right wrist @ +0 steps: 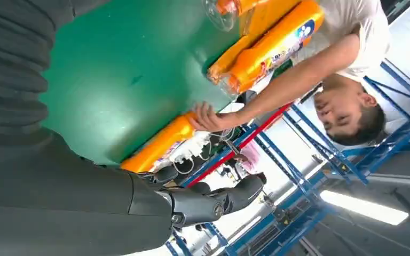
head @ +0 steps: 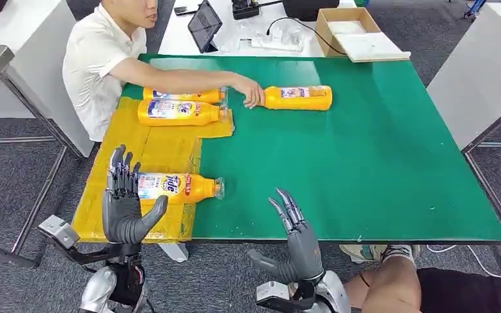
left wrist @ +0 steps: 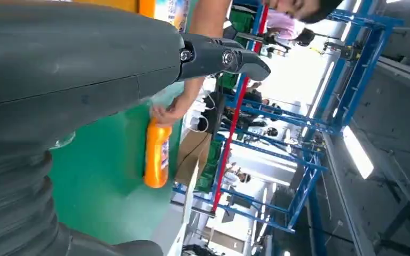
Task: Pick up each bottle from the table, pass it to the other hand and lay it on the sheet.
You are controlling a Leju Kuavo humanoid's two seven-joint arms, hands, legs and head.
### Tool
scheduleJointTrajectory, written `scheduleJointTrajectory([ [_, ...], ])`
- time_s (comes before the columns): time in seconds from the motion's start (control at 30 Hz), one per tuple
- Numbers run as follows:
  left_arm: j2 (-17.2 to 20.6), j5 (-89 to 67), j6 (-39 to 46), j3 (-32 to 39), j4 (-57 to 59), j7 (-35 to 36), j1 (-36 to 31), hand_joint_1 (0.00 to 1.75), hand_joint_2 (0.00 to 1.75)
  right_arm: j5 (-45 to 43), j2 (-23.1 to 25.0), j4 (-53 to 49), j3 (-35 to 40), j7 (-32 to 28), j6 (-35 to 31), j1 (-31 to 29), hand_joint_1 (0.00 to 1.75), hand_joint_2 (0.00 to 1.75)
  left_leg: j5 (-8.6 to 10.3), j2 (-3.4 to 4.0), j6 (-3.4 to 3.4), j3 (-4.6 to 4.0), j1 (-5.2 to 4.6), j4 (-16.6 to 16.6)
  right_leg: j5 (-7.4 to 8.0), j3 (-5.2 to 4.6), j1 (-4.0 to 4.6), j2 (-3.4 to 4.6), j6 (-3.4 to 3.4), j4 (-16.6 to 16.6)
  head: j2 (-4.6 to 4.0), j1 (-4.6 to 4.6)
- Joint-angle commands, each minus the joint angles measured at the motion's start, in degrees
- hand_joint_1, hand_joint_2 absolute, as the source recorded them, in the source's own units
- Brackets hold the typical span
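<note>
Three orange bottles lie on the yellow sheet [head: 169, 140] at the table's left: two at the far end [head: 182, 95] [head: 177, 112] and one near the front [head: 179, 187]. A fourth orange bottle [head: 298, 97] [left wrist: 156, 153] [right wrist: 163, 143] lies on the green table, with a person's hand [head: 254, 96] at its cap end. My left hand [head: 123, 199] is raised open beside the front bottle's base, fingers spread. At the table's front edge my right hand [head: 295, 235] is open and holds nothing.
A person in a white shirt [head: 98, 62] sits at the far left, arm stretched across the sheet. A tablet [head: 204, 25], cables and a cardboard box [head: 347, 29] stand on the white table behind. Another person's knee [head: 391, 283] is at the lower right.
</note>
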Motion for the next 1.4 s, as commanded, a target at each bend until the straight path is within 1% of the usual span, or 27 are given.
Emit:
scheduleJointTrajectory([
  [0.03, -0.4, 0.8, 1.3, 0.0, -2.7, -1.8, 2.5, 0.00, 1.75, 1.2, -2.8, -4.5, -6.5, 1.1, -4.6, 1.6, 0.00, 1.75, -0.09, 0.05, -0.07, 0.17, 0.02, 0.0, -0.09, 0.17, 0.04, -0.03, -0.08, 0.0, -0.02, 0.00],
  [0.13, -0.1, -2.0, 2.9, -0.4, -4.0, -3.6, 5.3, 0.00, 1.75, 1.5, -4.6, -6.8, -14.3, 2.0, -2.3, 2.7, 0.00, 1.75, -0.08, -0.01, -0.03, 0.11, -0.04, 0.0, -0.10, 0.13, -0.02, -0.08, -0.05, 0.0, -0.02, -0.02],
  [0.17, -0.1, -2.7, 3.1, -0.4, -3.9, -4.1, 5.6, 0.00, 1.75, 2.1, -4.9, -6.1, -16.1, 2.0, -1.6, 2.5, 0.00, 1.75, -0.14, 0.00, -0.06, 0.25, -0.04, 0.0, -0.16, 0.27, -0.01, -0.10, -0.09, 0.0, -0.02, -0.02],
  [0.23, -0.4, -3.2, 3.5, -0.2, -3.1, -4.5, 5.7, 0.00, 1.75, 1.6, -5.5, -3.4, -19.8, 2.7, 1.0, 1.1, 0.00, 1.75, -0.13, -0.01, -0.05, 0.27, -0.04, 0.0, -0.13, 0.32, -0.01, -0.11, -0.08, -0.1, -0.02, 0.00],
  [0.3, -0.7, -3.2, 3.6, -0.2, -2.5, -4.5, 5.5, 0.00, 1.75, 2.4, -6.5, 0.7, -22.4, 2.7, 2.2, -1.1, 0.00, 1.75, -0.05, -0.02, -0.02, 0.08, -0.07, -0.1, -0.03, 0.13, -0.05, -0.06, -0.04, -0.1, -0.02, 0.00],
  [0.33, -0.7, -3.3, 3.2, -0.4, -2.5, -4.9, 5.6, 0.00, 1.75, 3.6, -7.2, 4.1, -23.2, 3.3, 2.1, -2.7, 0.00, 1.75, -0.10, 0.03, -0.06, 0.23, -0.05, -0.1, -0.06, 0.28, -0.01, -0.06, -0.09, -0.1, -0.02, 0.00],
  [0.37, -0.6, -3.4, 2.8, -0.8, -2.6, -5.1, 5.6, 0.00, 1.75, 4.3, -8.0, 7.0, -23.9, 3.6, 2.2, -4.4, 0.00, 1.75, -0.05, 0.01, -0.03, 0.12, -0.08, -0.1, -0.02, 0.16, -0.04, -0.05, -0.05, -0.1, -0.02, 0.00],
  [0.4, -0.2, -6.3, 3.6, -1.6, -2.2, -5.8, 5.2, 0.00, 1.75, 7.9, -9.9, 13.8, -24.4, 7.6, 1.8, -8.7, 0.00, 1.75, -0.09, 0.08, -0.06, 0.25, -0.06, -0.1, -0.03, 0.29, -0.01, -0.01, -0.10, -0.1, -0.02, 0.00],
  [0.43, -0.4, -9.0, 5.5, -2.0, -1.1, -6.2, 4.6, 0.00, 1.75, 7.7, -11.3, 22.1, -25.7, 5.9, 1.8, -14.1, 0.00, 1.75, -0.06, 0.12, -0.04, 0.19, -0.07, -0.1, 0.03, 0.23, -0.02, 0.05, -0.07, -0.2, -0.02, -0.02],
  [0.47, -0.5, -10.2, 6.7, -2.2, -0.5, -6.7, 4.3, 0.00, 1.75, 8.2, -11.7, 27.7, -26.5, 4.4, 1.3, -17.4, 0.00, 1.75, -0.03, 0.19, -0.01, 0.12, -0.08, -0.1, 0.09, 0.14, -0.04, 0.13, -0.02, -0.2, -0.02, -0.02],
  [0.5, -0.4, -11.0, 7.1, -2.6, 0.2, -6.8, 3.9, 0.00, 1.75, 9.0, -11.9, 31.3, -26.8, 4.0, 0.9, -20.0, 0.00, 1.75, -0.06, 0.32, -0.04, 0.25, -0.05, -0.1, 0.12, 0.27, 0.00, 0.22, -0.05, -0.2, -0.02, -0.02],
  [0.6, -0.1, -12.2, 7.7, -3.0, 1.0, -6.7, 3.4, 0.00, 1.75, 11.5, -11.7, 35.6, -25.9, 4.9, -0.2, -22.5, 0.00, 1.75, 0.01, 0.26, 0.00, 0.23, -0.07, -0.1, 0.13, 0.24, -0.01, 0.10, -0.05, -0.2, -0.02, 0.00],
  [0.63, -0.1, -12.2, 7.7, -3.0, 1.0, -6.7, 3.4, 0.00, 1.75, 11.6, -11.5, 35.6, -25.8, 4.9, -0.4, -22.5, 0.00, 1.75, 0.06, 0.19, 0.09, 0.15, -0.08, -0.1, 0.13, 0.17, -0.02, 0.05, 0.00, -0.2, -0.02, 0.00],
  [0.8, 0.0, -12.2, 7.7, -3.0, 1.0, -6.7, 3.4, 0.00, 1.75, 11.8, -11.1, 35.6, -25.7, 5.1, -0.8, -22.3, 0.00, 1.75, -0.03, 0.25, 0.01, 0.37, -0.04, -0.1, 0.03, 0.36, 0.03, 0.07, -0.08, -0.1, -0.02, -0.04],
  [0.87, 0.0, -12.2, 7.8, -3.0, 0.8, -6.7, 3.5, 0.00, 1.75, 11.8, -11.1, 35.5, -25.6, 5.1, -0.9, -22.1, 0.00, 1.75, 0.02, 0.15, 0.06, 0.21, -0.05, 0.0, 0.05, 0.23, 0.02, 0.00, -0.01, -0.1, -0.02, -0.04],
  [0.9, 0.2, -12.8, 8.0, -3.2, 0.8, -6.6, 3.4, 0.00, 1.75, 12.6, -11.2, 35.5, -25.1, 5.9, -0.5, -22.2, 0.00, 1.75, -0.03, 0.17, 0.02, 0.35, -0.02, -0.1, -0.01, 0.37, 0.05, 0.00, -0.06, -0.1, -0.02, -0.02],
  [0.93, 0.1, -13.0, 8.1, -3.2, 0.8, -6.6, 3.3, 0.00, 1.75, 13.6, -11.1, 36.2, -24.4, 6.6, -0.3, -22.6, 0.00, 1.75, 0.01, 0.11, 0.07, 0.21, -0.02, 0.0, 0.03, 0.25, 0.03, 0.01, -0.01, -0.1, -0.02, -0.04],
  [0.97, 0.1, -13.1, 8.0, -3.4, 1.0, -6.5, 3.0, 0.00, 1.75, 14.4, -11.0, 37.0, -23.9, 7.3, -0.1, -23.1, 0.00, 1.75, 0.04, 0.13, 0.09, 0.11, -0.03, 0.0, 0.06, 0.14, 0.01, 0.04, 0.02, -0.1, -0.02, -0.02],
  [1.0, 0.1, -13.3, 8.0, -3.5, 1.2, -6.3, 2.7, 0.00, 1.75, 15.2, -10.8, 38.3, -23.3, 7.9, 0.2, -23.8, 0.00, 1.75, -0.03, 0.23, 0.05, 0.25, 0.00, 0.0, 0.02, 0.27, 0.05, 0.11, -0.03, -0.1, -0.02, -0.02],
  [1.03, 0.2, -13.8, 7.9, -3.9, 1.9, -5.7, 2.2, 0.00, 1.75, 16.5, -10.6, 40.0, -22.5, 9.0, 0.1, -24.9, 0.00, 1.75, 0.03, 0.19, 0.09, 0.13, -0.04, 0.0, 0.07, 0.16, 0.00, 0.09, 0.01, -0.1, -0.02, -0.02],
  [1.07, 0.1, -14.0, 8.1, -4.0, 2.5, -5.2, 1.7, 0.00, 1.75, 17.2, -10.5, 41.5, -22.1, 9.9, 0.1, -25.7, 0.00, 1.75, -0.01, 0.25, 0.05, 0.25, -0.01, 0.0, 0.05, 0.28, 0.03, 0.11, -0.04, -0.1, -0.02, -0.02],
  [1.1, 0.0, -14.2, 8.2, -4.2, 3.4, -4.7, 1.1, 0.00, 1.75, 17.8, -10.3, 43.5, -21.6, 10.5, 0.6, -26.9, 0.00, 1.75, 0.03, 0.21, 0.06, 0.16, -0.01, 0.0, 0.08, 0.21, 0.03, 0.10, -0.03, -0.1, -0.02, -0.02],
  [1.27, -0.5, -14.1, 8.3, -4.8, 6.1, -3.5, -1.2, 0.00, 1.75, 20.2, -8.3, 49.3, -19.5, 13.2, 2.3, -31.2, 0.00, 1.75, 0.04, 0.25, 0.06, 0.13, -0.04, 0.0, 0.11, 0.16, 0.00, 0.16, -0.02, -0.1, -0.02, -0.02],
  [1.4, -0.6, -14.0, 8.0, -5.9, 7.0, -3.3, -2.3, 0.00, 1.75, 18.7, -6.5, 51.5, -19.8, 12.0, 4.6, -32.9, 0.00, 1.75, 0.04, 0.25, 0.03, 0.19, -0.04, -0.1, 0.09, 0.21, 0.01, 0.14, -0.04, -0.1, -0.02, -0.04],
])
